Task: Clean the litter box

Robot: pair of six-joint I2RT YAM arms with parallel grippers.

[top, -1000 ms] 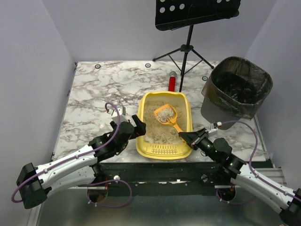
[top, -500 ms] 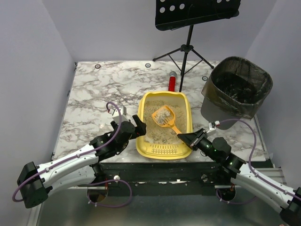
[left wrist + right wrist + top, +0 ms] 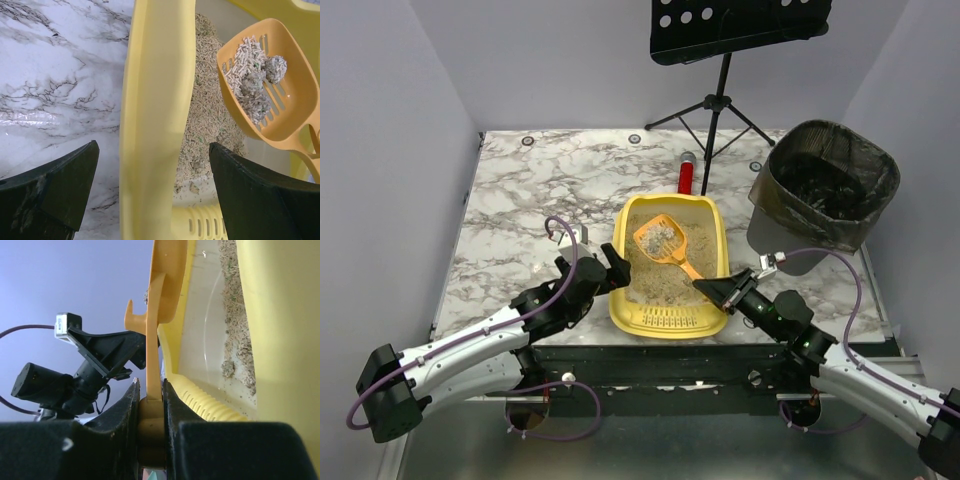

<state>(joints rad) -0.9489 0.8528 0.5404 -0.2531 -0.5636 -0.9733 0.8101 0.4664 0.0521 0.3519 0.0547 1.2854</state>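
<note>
The yellow litter box (image 3: 719,240) sits at the table's near middle with beige litter (image 3: 650,280) inside. My right gripper (image 3: 712,289) is shut on the handle of the orange slotted scoop (image 3: 658,237), which is held over the litter with grey clumps and pellets in its bowl. In the right wrist view the handle (image 3: 154,330) stands clamped between the shut gripper (image 3: 151,405). My left gripper (image 3: 610,270) is open and straddles the box's left wall (image 3: 155,100) without touching it. The left wrist view also shows the loaded scoop (image 3: 287,107).
A black mesh bin (image 3: 825,190) with a dark liner stands at the right edge of the table. A black music stand (image 3: 718,95) stands at the back, with a red cylinder (image 3: 686,177) just behind the litter box. Grey walls enclose left and right.
The right gripper has shifted the scoop slightly left and toward the far end of the box, with clumps in it. The left arm has not moved.
</note>
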